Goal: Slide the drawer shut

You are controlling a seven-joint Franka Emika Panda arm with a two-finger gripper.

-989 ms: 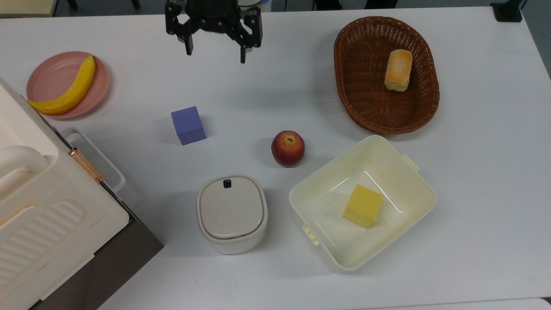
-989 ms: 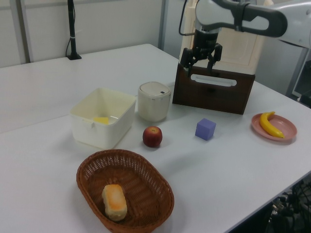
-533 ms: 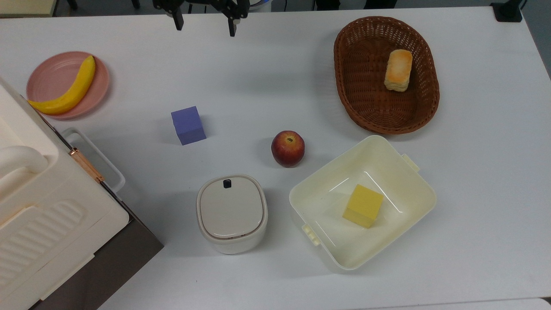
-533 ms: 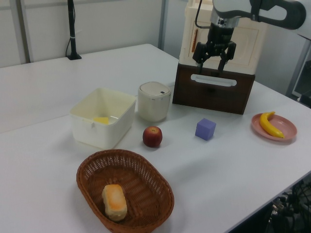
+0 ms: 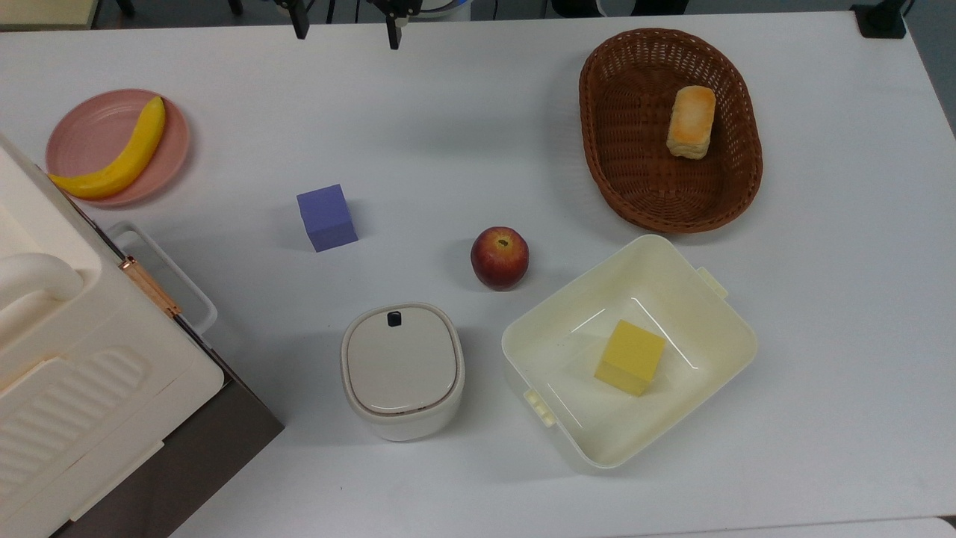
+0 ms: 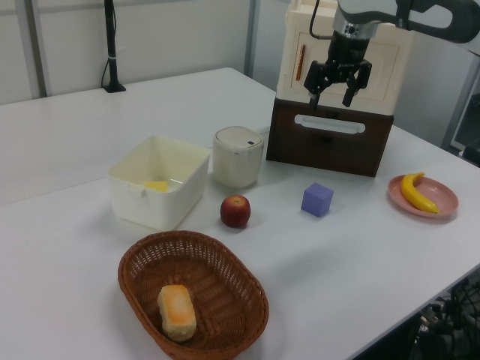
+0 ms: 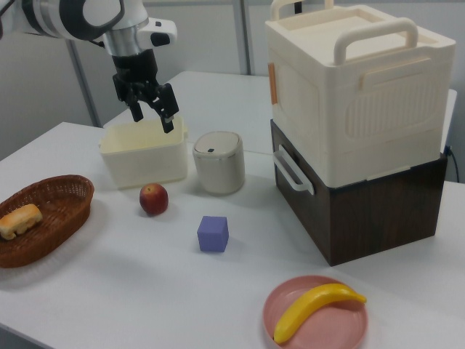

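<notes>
- While the gripper (image 6: 337,91) is hanging in the air at the upper right of the left view, we are seeing its jaws standing apart with nothing between them; in the right view it (image 7: 152,114) is showing at the upper left, above the cream tub (image 7: 143,161).
- We are finding the drawer (image 6: 330,140) at the right of the left view, its dark brown front sitting flush under the cream cabinet (image 6: 347,56), with the white loop handle (image 6: 330,124) lying across the panel; in the right view the drawer (image 7: 349,207) is occupying the right centre.
- We are looking at the cream tub (image 5: 709,314) at the lower right of the top view, and it is holding a yellow block (image 5: 629,356).
- The brown wicker basket (image 5: 609,157) at the upper right of the top view is carrying a piece of bread (image 5: 691,121).
- The pink plate (image 5: 86,134) at the left of the top view is bearing a banana (image 5: 119,159).
- We are seeing the white lidded container (image 5: 402,369) at the lower centre of the top view with its lid on, so its contents are staying hidden from us.
- An apple (image 5: 499,257) and a purple cube (image 5: 326,217) are resting on the white table (image 5: 463,134) near the centre of the top view, apart from each other.
</notes>
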